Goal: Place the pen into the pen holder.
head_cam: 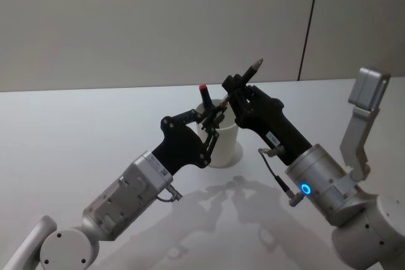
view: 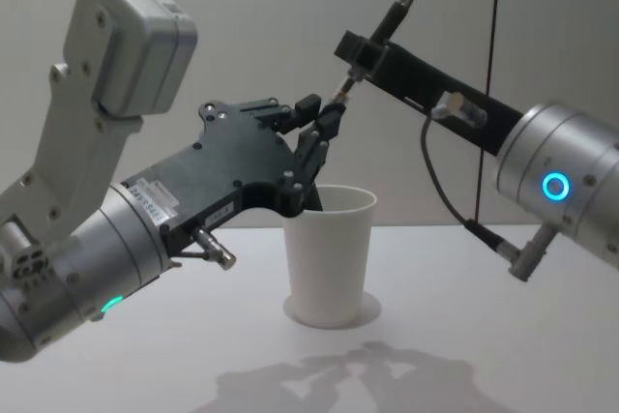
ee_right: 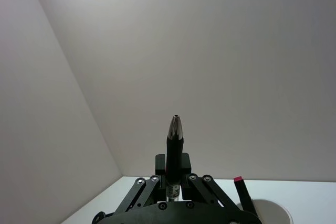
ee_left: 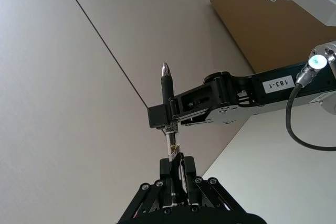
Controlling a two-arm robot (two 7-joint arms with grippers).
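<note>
Pen (view: 379, 33) held tilted above pen holder (view: 329, 253), mid-table (red-capped item already inside). Pinched by right gripper (view: 356, 55) near tip, left gripper (view: 327, 123) clamping lower end. Advice: release left gripper first, straighten, lower slowly, then release right.

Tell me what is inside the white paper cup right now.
A red-capped pen stands in the pen holder, its top above the rim. Its lower part and the cup's bottom are hidden by the wall and the left gripper.

Lab: bare wall (head_cam: 158, 23), white table (head_cam: 76, 131)
</note>
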